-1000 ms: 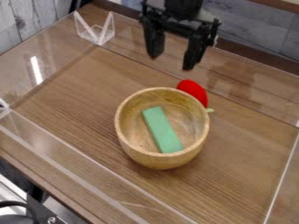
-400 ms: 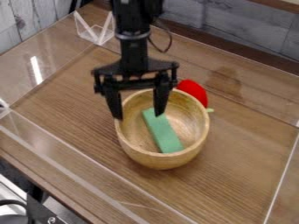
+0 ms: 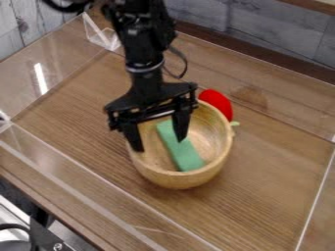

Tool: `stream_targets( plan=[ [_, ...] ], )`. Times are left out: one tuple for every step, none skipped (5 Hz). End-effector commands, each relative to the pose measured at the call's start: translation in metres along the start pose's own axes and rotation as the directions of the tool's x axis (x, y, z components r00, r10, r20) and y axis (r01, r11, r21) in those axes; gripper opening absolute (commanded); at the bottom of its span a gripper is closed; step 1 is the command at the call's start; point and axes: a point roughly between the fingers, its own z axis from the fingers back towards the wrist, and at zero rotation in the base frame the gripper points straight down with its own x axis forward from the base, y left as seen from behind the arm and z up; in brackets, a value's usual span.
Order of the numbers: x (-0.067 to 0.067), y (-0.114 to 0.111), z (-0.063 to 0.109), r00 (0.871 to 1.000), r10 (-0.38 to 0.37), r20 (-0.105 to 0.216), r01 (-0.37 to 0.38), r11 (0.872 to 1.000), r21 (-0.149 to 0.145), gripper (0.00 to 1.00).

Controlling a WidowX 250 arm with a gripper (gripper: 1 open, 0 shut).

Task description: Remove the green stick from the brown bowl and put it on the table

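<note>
The green stick [image 3: 181, 147] lies flat inside the brown bowl [image 3: 147, 167], on its floor, with its length running from the far left to the near right. The gripper [image 3: 159, 130] hangs over the bowl, pointing down, with its fingers [image 3: 135, 136] spread wide and empty; one finger is at the left inner wall and the other is over the far end of the stick. It is hard to tell from this one view whether the tips are already below the rim.

To do this step well, I think the fingers should come down on the two long sides of the stick, near its middle, and close across the narrow width. The bowl wall is close on the left side, so the left finger has little room and could push on the rim and move the bowl.

The red toy [image 3: 217, 101] sits just beside the bowl on its far right side, so this place is not good for putting down. The table [image 3: 78, 108] has open wood on the left of the bowl and also at the near side, but the clear walls [image 3: 66, 196] close the edges
</note>
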Motion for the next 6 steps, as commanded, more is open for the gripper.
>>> stream_targets(
  plan=[
    [0.005,0.005,0.000,0.999,0.028,0.046,-0.026,0.999,-0.042,1.00],
    [-0.002,-0.001,-0.006,0.999,0.017,0.052,-0.015,0.999,-0.043,0.00],
    [-0.010,-0.003,-0.010,0.998,0.002,0.056,0.000,0.999,-0.040,0.00],
    [-0.014,-0.011,-0.010,0.995,-0.085,0.052,0.087,0.996,-0.032,0.00],
    [-0.017,-0.019,-0.011,0.984,-0.174,0.045,0.176,0.984,-0.023,0.00],
    [-0.014,-0.031,-0.020,0.986,-0.161,0.047,0.162,0.987,-0.022,0.00]
  ],
)
